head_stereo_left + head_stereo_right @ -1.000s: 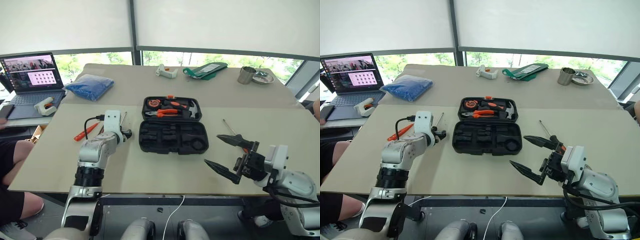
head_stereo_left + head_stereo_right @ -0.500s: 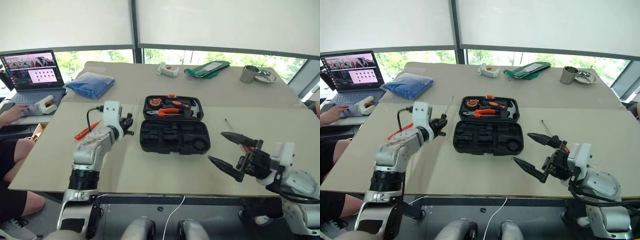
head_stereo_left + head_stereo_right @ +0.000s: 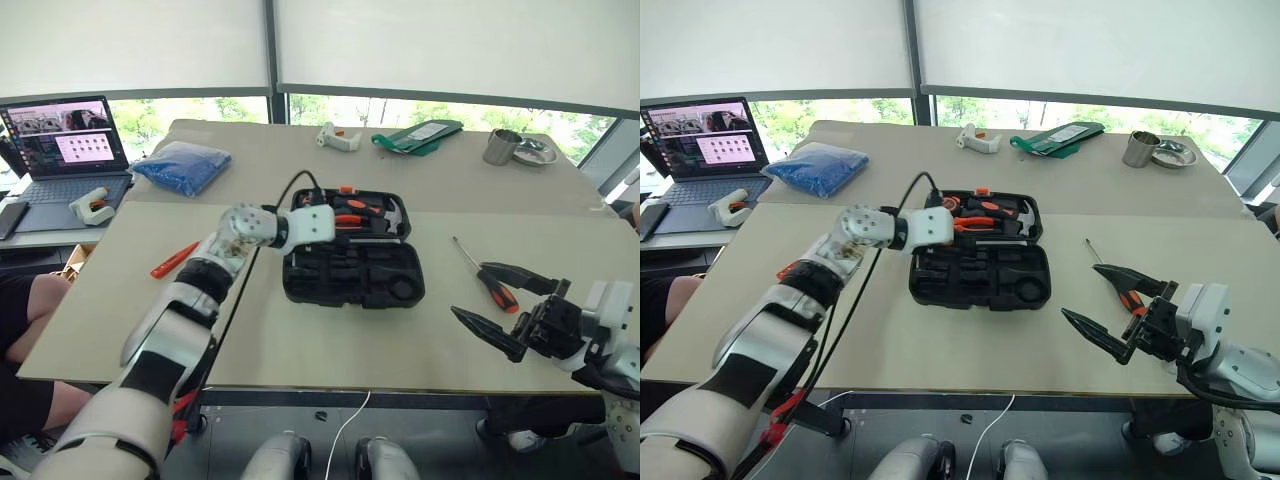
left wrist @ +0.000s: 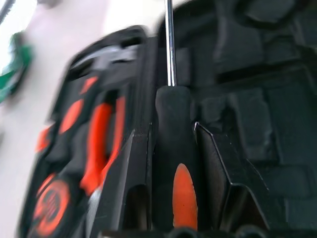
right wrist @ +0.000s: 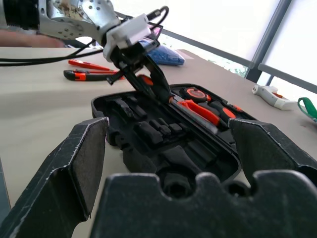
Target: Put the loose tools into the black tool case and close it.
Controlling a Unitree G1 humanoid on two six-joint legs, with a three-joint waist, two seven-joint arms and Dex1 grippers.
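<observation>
The black tool case (image 3: 352,274) lies open mid-table. A hammer, pliers and a tape measure fill its far half (image 3: 346,208). My left gripper (image 4: 168,130) hovers over the case's left part, shut on a black-and-orange screwdriver (image 4: 174,148) whose shaft points across the recesses. Seen from the right wrist, that left gripper (image 5: 151,79) angles down into the case. An orange screwdriver (image 3: 174,259) and a utility knife (image 5: 84,75) lie on the table left of the case. Another screwdriver (image 3: 482,274) lies to its right. Beyond it, near the front edge, my right gripper (image 3: 515,305) is open and holds nothing.
A laptop (image 3: 65,150) and a white object (image 3: 90,205) sit on a side table at far left. A blue bag (image 3: 182,168), a white item (image 3: 335,140), a green item (image 3: 418,136) and a metal cup (image 3: 498,148) line the back of the table.
My left gripper shut on the screwdriver left of the case, lifted it, rolled and swung right over the open case. The right gripper drifted slightly right, still open.
</observation>
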